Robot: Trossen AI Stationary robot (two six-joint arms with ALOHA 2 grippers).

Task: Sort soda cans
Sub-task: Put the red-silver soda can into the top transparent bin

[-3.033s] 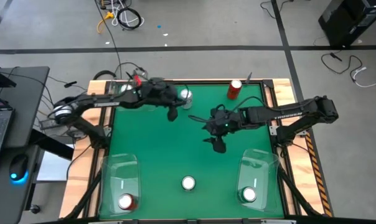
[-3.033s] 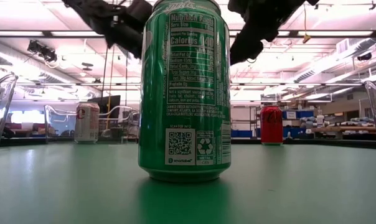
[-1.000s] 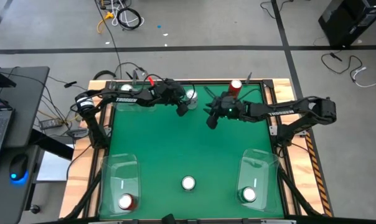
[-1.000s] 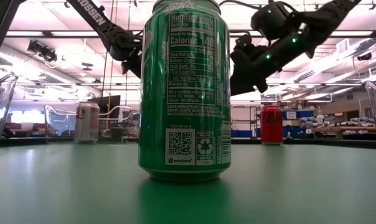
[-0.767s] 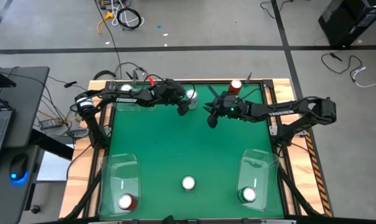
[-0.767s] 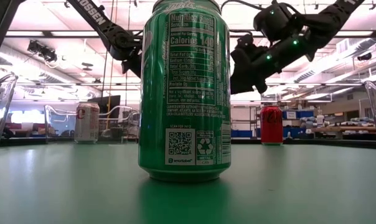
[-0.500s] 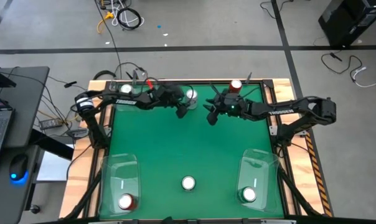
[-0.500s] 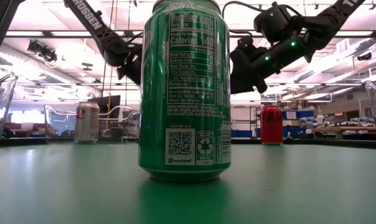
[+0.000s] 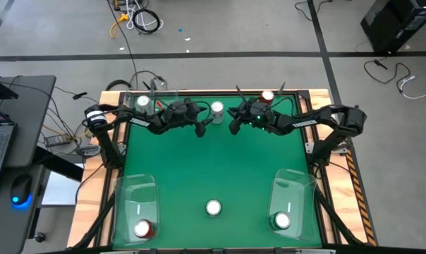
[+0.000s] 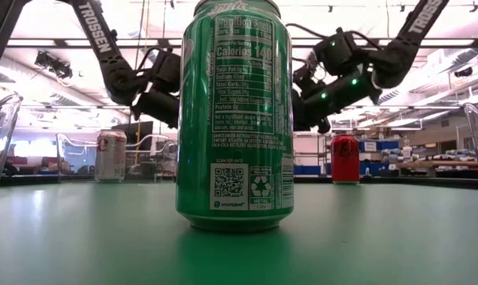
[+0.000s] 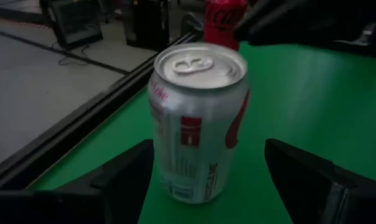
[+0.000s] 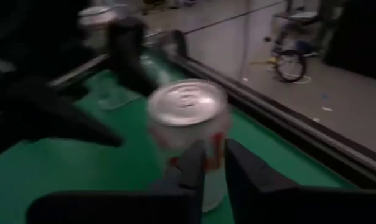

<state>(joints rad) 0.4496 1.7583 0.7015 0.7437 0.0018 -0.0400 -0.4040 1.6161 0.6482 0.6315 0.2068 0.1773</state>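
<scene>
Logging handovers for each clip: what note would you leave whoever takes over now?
Left gripper: jaws open around the far silver can, not gripping.
Right gripper: jaws nearly together, empty, facing that can.
Done: binned red can in near left bin, unidentified can in near right bin, second silver can in far left bin.
Left: far silver can, far red can, near green can.

The right gripper has joined the left at the table's far edge: the left gripper (image 9: 203, 127) now brackets the silver can (image 9: 216, 109), the right gripper (image 9: 234, 124) apparently narrowed beside it.
</scene>
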